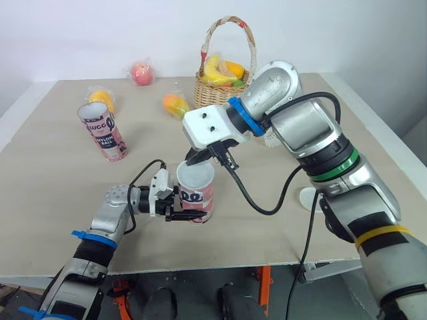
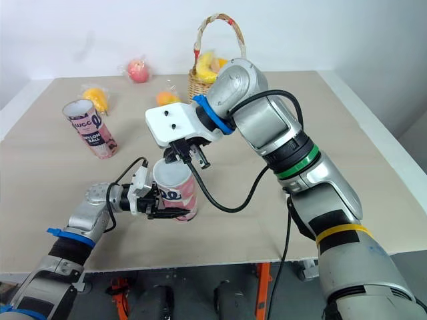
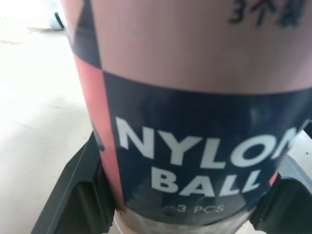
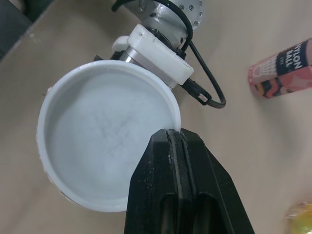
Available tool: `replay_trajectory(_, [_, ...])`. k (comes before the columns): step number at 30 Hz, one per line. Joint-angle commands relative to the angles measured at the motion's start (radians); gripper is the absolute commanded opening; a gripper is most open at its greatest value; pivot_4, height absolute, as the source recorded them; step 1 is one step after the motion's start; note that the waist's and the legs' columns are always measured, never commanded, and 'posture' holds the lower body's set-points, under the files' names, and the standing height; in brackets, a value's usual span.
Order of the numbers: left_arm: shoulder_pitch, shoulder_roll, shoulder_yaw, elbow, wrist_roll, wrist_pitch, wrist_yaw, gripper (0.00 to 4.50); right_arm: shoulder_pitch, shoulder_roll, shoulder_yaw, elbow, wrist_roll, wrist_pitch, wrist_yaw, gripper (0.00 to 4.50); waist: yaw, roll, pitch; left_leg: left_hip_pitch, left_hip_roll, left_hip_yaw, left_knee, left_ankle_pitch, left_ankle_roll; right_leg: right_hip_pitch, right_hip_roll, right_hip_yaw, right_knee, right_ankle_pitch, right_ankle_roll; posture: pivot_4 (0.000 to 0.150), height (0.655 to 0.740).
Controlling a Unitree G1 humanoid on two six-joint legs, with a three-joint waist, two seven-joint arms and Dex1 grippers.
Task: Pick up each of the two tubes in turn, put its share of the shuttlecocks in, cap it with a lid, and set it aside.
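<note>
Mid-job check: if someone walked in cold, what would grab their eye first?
The pink tube near the front edge of the table, clamped on both sides by the left jaws. Right above it, the right jaws, shut, touch the rim of the white lid sitting on its top. After that, an open second tube at far left and a fruit basket at the back.

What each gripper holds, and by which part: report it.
Left gripper clamps the tube by its lower body, a finger on each side. Right gripper holds nothing: its fingers are shut, tips at the rim of the lid on that tube.
</note>
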Motion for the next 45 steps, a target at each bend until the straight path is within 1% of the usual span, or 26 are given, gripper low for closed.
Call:
replay_trajectory(1, [0.034,0.021,-0.01,0.009,0.021,0.046,0.006,2.96,0.039,0.014,0.039,0.03,-0.02,0.006,0.014,1.49,0.0,0.0,0.0,0.004,0.0,0.0,-0.002,0.0,0.0,0.004,0.0,0.0,0.0,-0.001,-0.001,0.15,0.74])
replay_trajectory(2, [0.036,0.022,-0.01,0.004,0.02,0.05,0.008,2.96,0.039,0.01,0.034,0.029,-0.019,0.022,0.019,1.88,0.0,-0.001,-0.001,0.007,0.0,0.0,-0.004,0.0,0.0,0.005,0.0,0.0,0.0,-0.002,-0.002,0.15,0.74])
replay_trajectory(3, [0.037,0.023,-0.009,0.0,0.019,0.054,0.008,2.96,0.029,0.009,0.023,0.031,-0.012,0.064,0.021,2.04,0.0,-0.001,-0.001,0.009,0.0,0.0,-0.006,0.0,0.0,0.006,0.0,0.0,0.0,-0.004,-0.006,0.15,0.74])
replay_trajectory(4, [0.038,0.024,-0.009,-0.003,0.019,0.057,0.009,2.96,0.022,0.009,0.015,0.033,-0.006,0.096,0.022,2.57,0.0,-0.002,-0.002,0.01,0.0,0.0,-0.007,0.0,0.0,0.006,0.0,0.0,0.0,-0.004,-0.007,0.15,0.74])
replay_trajectory(5, [0.038,0.025,-0.008,-0.005,0.018,0.06,0.01,2.96,0.007,0.007,0.0,0.043,0.006,0.116,0.031,2.96,0.0,-0.002,-0.003,0.012,0.0,0.0,-0.009,0.0,0.0,0.007,0.0,0.0,0.0,-0.005,-0.008,0.15,0.74])
replay_trajectory(8, [0.04,0.027,-0.007,-0.015,0.018,0.067,0.01,2.96,-0.043,0.013,-0.066,0.085,0.053,0.181,0.033,2.96,0.001,-0.002,-0.003,0.013,0.0,0.0,-0.01,0.0,0.0,0.008,0.0,0.0,0.0,-0.005,-0.006,0.15,0.74])
replay_trajectory(11, [0.041,0.028,-0.007,-0.022,0.019,0.071,0.01,2.96,-0.1,0.016,-0.153,0.118,0.147,0.281,0.053,2.96,0.001,-0.002,-0.003,0.012,0.0,0.0,-0.011,0.0,-0.001,0.007,0.0,0.0,0.0,-0.006,-0.005,0.15,0.74])
replay_trajectory(15, [0.041,0.03,-0.006,-0.028,0.02,0.074,0.01,2.96,-0.116,0.006,-0.189,0.116,0.203,0.353,0.048,2.96,0.002,-0.002,-0.003,0.008,0.0,0.0,-0.011,-0.001,-0.001,0.004,0.0,0.0,0.0,-0.006,-0.007,0.15,0.74])
replay_trajectory(16, [0.04,0.03,-0.006,-0.029,0.02,0.075,0.01,2.96,-0.094,-0.006,-0.184,0.089,0.21,0.356,0.054,2.43,0.002,-0.003,-0.003,0.008,0.0,0.0,-0.011,-0.001,-0.001,0.004,0.0,-0.001,0.0,-0.006,-0.007,0.15,0.74])
replay_trajectory(17, [0.041,0.031,-0.005,-0.03,0.021,0.076,0.009,2.96,-0.073,-0.017,-0.176,0.059,0.218,0.363,0.061,2.18,0.002,-0.003,-0.003,0.008,0.0,-0.001,-0.011,-0.002,-0.001,0.004,0.0,-0.001,0.0,-0.007,-0.007,0.15,0.74])
replay_trajectory(18, [0.04,0.032,-0.006,-0.03,0.021,0.076,0.009,2.96,-0.049,-0.029,-0.165,0.026,0.226,0.37,0.067,1.81,0.002,-0.003,-0.003,0.008,0.0,-0.001,-0.011,-0.003,-0.001,0.004,0.0,-0.001,0.0,-0.008,-0.007,0.15,0.74])
replay_trajectory(21, [0.041,0.035,-0.007,-0.03,0.023,0.076,0.006,2.96,0.004,-0.044,-0.14,-0.055,0.249,0.383,0.071,0.39,0.001,-0.003,-0.003,0.008,0.0,-0.001,-0.011,-0.003,-0.002,0.004,0.0,-0.001,0.0,-0.009,-0.005,0.15,0.74])
replay_trajectory(22, [0.041,0.036,-0.007,-0.029,0.024,0.075,0.005,2.96,0.016,-0.044,-0.134,-0.073,0.256,0.385,0.07,0.08,0.001,-0.003,-0.003,0.008,0.0,-0.001,-0.011,-0.003,-0.002,0.004,0.0,-0.001,0.0,-0.009,-0.005,0.15,0.74])
replay_trajectory(25, [0.041,0.038,-0.008,-0.027,0.025,0.073,0.004,2.96,0.039,-0.05,-0.114,-0.114,0.273,0.393,0.069,0.03,0.0,-0.003,-0.003,0.008,0.0,-0.001,-0.011,-0.003,-0.002,0.004,0.0,-0.001,0.0,-0.009,-0.005,0.15,0.74])
replay_trajectory(30, [0.04,0.041,-0.01,-0.026,0.028,0.066,0.003,2.96,0.04,-0.034,-0.03,-0.108,0.213,0.368,0.026,0.03,-0.001,-0.003,-0.003,0.008,0.0,-0.001,-0.011,-0.003,-0.002,0.004,0.0,-0.001,0.0,-0.009,-0.005,0.15,0.74])
replay_trajectory(37, [0.036,0.051,-0.025,-0.025,0.046,0.04,0.005,2.96,-0.006,0.041,0.027,0.003,0.133,0.305,-0.031,0.03,-0.003,-0.003,-0.003,0.009,0.0,-0.001,-0.011,-0.003,-0.002,0.004,0.001,-0.002,0.0,-0.008,-0.006,0.15,0.74])
replay_trajectory(43, [0.038,0.053,-0.028,-0.027,0.049,0.033,0.01,2.96,0.019,0.021,0.068,-0.005,0.084,0.242,0.0,0.03,-0.003,-0.003,-0.003,0.01,0.0,-0.001,-0.011,-0.003,-0.002,0.005,0.0,-0.001,0.0,-0.008,-0.005,0.15,0.74])
replay_trajectory(45, [0.039,0.052,-0.028,-0.027,0.05,0.03,0.011,2.96,0.051,0.0,0.115,-0.021,0.04,0.204,0.003,0.03,-0.003,-0.003,-0.003,0.01,0.0,-0.001,-0.011,-0.003,-0.002,0.005,0.0,-0.001,0.0,-0.008,-0.005,0.15,0.74])
